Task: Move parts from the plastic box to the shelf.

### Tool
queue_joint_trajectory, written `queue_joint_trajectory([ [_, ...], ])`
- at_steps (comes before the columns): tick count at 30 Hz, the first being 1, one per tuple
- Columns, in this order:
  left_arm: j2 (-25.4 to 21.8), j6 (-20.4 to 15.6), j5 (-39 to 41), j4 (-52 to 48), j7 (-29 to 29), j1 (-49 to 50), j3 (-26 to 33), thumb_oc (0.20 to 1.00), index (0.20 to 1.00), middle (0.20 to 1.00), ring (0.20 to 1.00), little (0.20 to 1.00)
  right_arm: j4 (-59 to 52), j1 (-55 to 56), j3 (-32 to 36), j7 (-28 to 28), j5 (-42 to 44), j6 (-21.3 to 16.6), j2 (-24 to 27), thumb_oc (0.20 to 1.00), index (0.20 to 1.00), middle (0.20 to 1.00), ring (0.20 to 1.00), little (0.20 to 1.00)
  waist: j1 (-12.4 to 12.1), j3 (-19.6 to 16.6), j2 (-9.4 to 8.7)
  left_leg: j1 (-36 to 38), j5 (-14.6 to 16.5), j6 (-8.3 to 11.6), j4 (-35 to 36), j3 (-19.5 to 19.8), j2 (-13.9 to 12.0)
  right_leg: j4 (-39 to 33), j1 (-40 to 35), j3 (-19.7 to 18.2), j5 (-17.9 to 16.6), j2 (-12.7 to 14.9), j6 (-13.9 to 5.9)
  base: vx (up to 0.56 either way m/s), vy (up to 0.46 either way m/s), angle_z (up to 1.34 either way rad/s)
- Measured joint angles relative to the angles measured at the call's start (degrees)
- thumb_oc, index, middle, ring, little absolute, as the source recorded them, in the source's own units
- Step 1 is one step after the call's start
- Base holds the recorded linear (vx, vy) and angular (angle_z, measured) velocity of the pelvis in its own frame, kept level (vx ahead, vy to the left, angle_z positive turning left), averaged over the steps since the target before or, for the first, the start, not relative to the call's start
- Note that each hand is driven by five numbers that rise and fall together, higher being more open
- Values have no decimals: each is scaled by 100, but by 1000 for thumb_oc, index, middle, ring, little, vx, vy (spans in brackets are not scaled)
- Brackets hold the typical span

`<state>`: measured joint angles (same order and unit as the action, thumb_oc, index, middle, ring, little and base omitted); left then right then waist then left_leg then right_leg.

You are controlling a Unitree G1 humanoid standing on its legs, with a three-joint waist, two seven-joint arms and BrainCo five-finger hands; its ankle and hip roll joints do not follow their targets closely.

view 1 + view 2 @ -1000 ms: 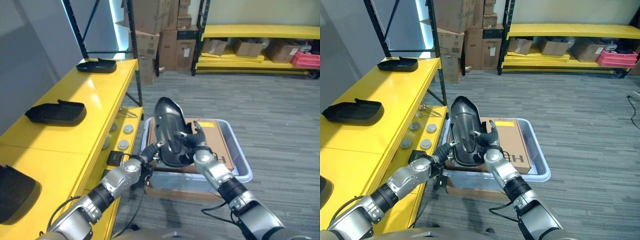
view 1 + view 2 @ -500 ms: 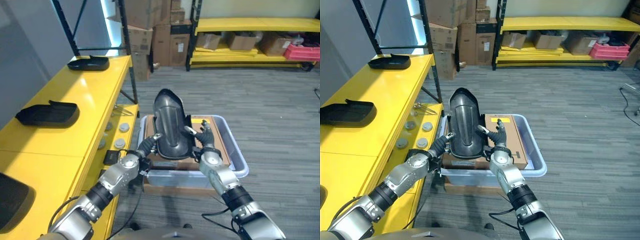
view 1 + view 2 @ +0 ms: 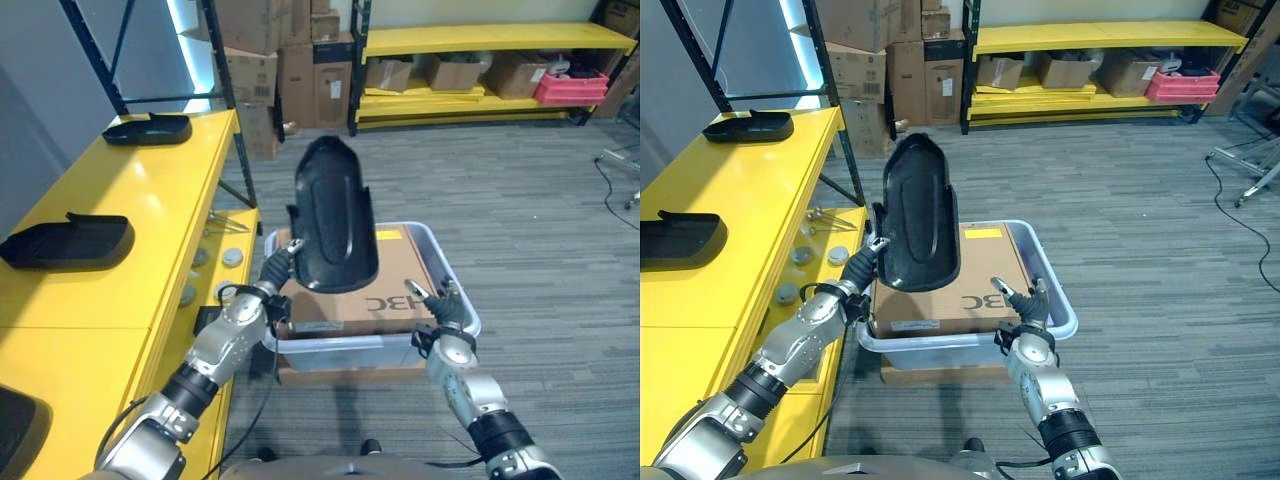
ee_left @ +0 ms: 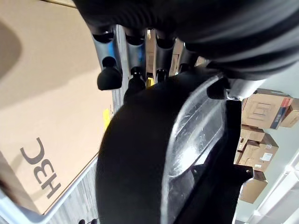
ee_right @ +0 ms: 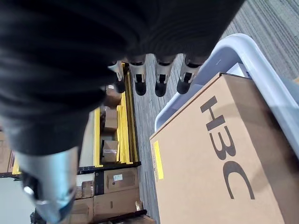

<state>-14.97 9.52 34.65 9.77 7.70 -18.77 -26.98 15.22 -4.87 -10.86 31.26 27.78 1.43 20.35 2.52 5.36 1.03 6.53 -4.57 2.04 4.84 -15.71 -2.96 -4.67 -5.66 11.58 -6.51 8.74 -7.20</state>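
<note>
One big black part (image 3: 335,215) was up in the air above the plastic box (image 3: 455,300), with the left hand (image 3: 272,290) curled round its lower edge, while the right hand (image 3: 442,310) hung by the box rim with loose fingers and held nothing. I think it was the carrying step, so next the part needed to swing over to the yellow shelf (image 3: 150,220) and land on a bare spot near the other black parts (image 3: 65,240). The cardboard box (image 3: 350,300) inside had big dark letters and a yellow sticker, too small to read.

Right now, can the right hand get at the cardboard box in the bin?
Probably yes. The right hand hovers open at the plastic box's near rim, beside the cardboard box. The left hand holds the black part up, clear of it.
</note>
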Motion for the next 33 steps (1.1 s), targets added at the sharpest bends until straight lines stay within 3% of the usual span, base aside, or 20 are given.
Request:
queue_joint_trajectory([
  [7,-155,-358,-8,-222,55,174,298,200,200,200,200,200,11,15,47,-17,3,-2,0,1000,1000,1000,1000,1000,-18,-2,3,0,2,1,1,2,3,1,-1,-7,0,-1,0,0,0,0],
  [13,-818,-911,-559,-1137,155,672,1442,200,200,200,200,200,266,369,313,-253,-14,41,-6,1000,1000,1000,1000,1000,-273,-40,29,-53,59,30,7,20,33,-4,74,16,7,22,-5,-19,0,3],
  [17,-1095,-1268,-749,-1350,259,984,1830,200,200,200,200,200,725,837,486,-509,-31,89,-9,1000,1000,1000,1000,1000,-466,-50,82,-306,-50,-112,5,482,147,183,52,181,78,42,-35,-47,-54,54],
  [19,-1014,-1315,-749,-1324,157,976,1771,200,200,200,200,200,738,1213,604,-522,-29,29,-16,1000,1000,1000,1000,1000,-274,-55,128,-465,-167,-160,-6,1147,211,595,34,-184,451,18,-36,-78,-123,154],
  [21,-1101,-1322,-748,-1431,78,918,1808,200,200,200,200,200,1004,1385,647,-645,-27,-3,-30,1000,1000,1000,1000,1000,-48,22,194,-708,-412,-182,-31,1968,162,810,175,-812,925,-222,93,-84,-124,195],
  [22,-1271,-1363,-748,-1479,94,931,1862,200,200,200,200,200,1081,1340,659,-717,-32,-7,-70,1000,1000,1000,1000,1000,-184,60,146,-780,-428,-177,-29,2089,213,680,211,-900,900,-299,32,-205,-238,135],
  [23,-1329,-1372,-761,-1666,183,1236,2085,200,200,200,200,200,1087,1249,680,-835,-57,-57,0,1000,1000,1000,1000,1000,-433,95,268,-806,-404,-153,9,2212,141,793,221,-853,812,-407,42,-183,-195,70],
  [25,-1317,-1416,-783,-2068,241,1497,2270,200,200,200,200,200,1052,1236,667,-903,-113,-129,78,1000,1000,1000,1000,1000,-594,110,391,-942,-360,-126,8,2403,50,731,163,-648,798,-539,92,-138,-135,69],
  [28,-1330,-1765,-787,-2317,268,1560,2318,200,200,200,200,200,1056,1188,644,-926,-116,-124,122,1000,1000,1000,1000,1000,-903,173,324,-1061,335,93,-28,2517,-75,786,168,-238,805,-631,428,-184,-118,85],
  [30,-1311,-1829,-795,-2541,258,1784,2535,200,200,200,200,200,1050,1024,480,-924,-119,-124,175,1000,1000,1000,1000,1000,-1021,215,384,-1211,458,60,-29,2523,-223,817,172,8,818,-807,517,-169,-95,66],
  [32,-1328,-1958,-798,-2543,184,1779,2597,200,200,200,200,200,1061,1040,424,-914,-121,-119,168,1000,1000,1000,1000,1000,-1078,306,301,-1420,1048,118,-104,2290,-277,831,160,433,820,-728,663,-119,-53,109],
  [33,-1322,-2013,-795,-2502,109,1768,2606,200,200,200,200,200,1046,1134,449,-895,-121,-118,167,1000,1000,1000,1000,1000,-998,352,242,-1576,1080,54,-277,1711,-265,808,84,869,801,-602,696,-89,-15,166],
])
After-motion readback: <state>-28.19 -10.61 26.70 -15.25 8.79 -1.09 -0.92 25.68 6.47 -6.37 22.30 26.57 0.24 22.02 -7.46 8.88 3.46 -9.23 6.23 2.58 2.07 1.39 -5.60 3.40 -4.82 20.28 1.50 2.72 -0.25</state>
